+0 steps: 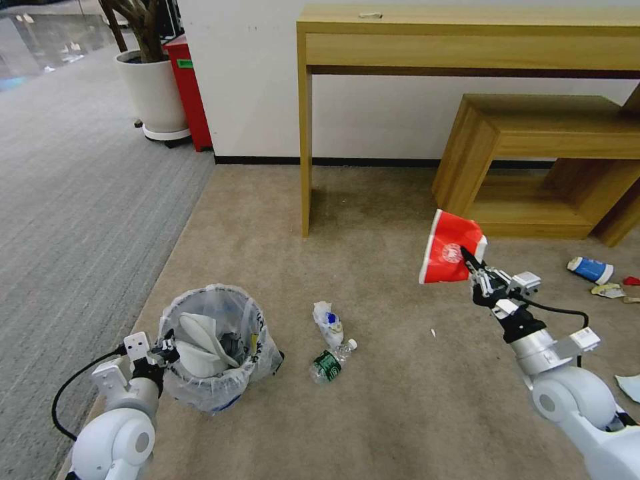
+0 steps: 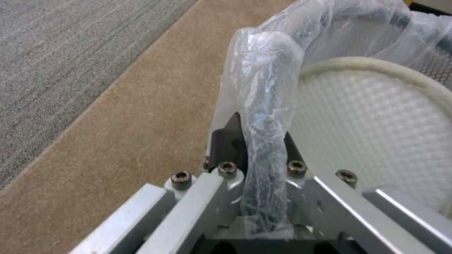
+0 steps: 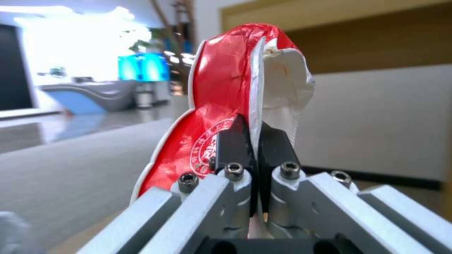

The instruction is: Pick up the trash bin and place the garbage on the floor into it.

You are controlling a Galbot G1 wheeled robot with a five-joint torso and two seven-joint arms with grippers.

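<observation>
Tan carpet ran to a wooden bench. The right pincer (image 1: 469,259) pinched the red packet (image 1: 448,248) aloft; it needed to cross above the bottle (image 1: 328,364) to the bin (image 1: 215,347).

The left pincer (image 2: 261,141) clamped the bin's bagged rim beside a slipper (image 2: 376,134).

The packet (image 3: 221,106) sat creased between pressed fingers (image 3: 231,144).

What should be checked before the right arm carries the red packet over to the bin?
1. Right gripper jaws shut on the red-white packet: ok.
2. Packet lifted off the carpet: ok.
3. Left gripper jaws clamped on the liner-covered rim of the trash bin: ok.
4. Bin mouth open to receive: ok, though a white slipper already takes up part of it.
5. Path to the bin: the clear bottle and a crumpled wrapper lie on the floor between; ok if carried high.
6. Bin lifted or resting on the floor: cannot tell.
</observation>
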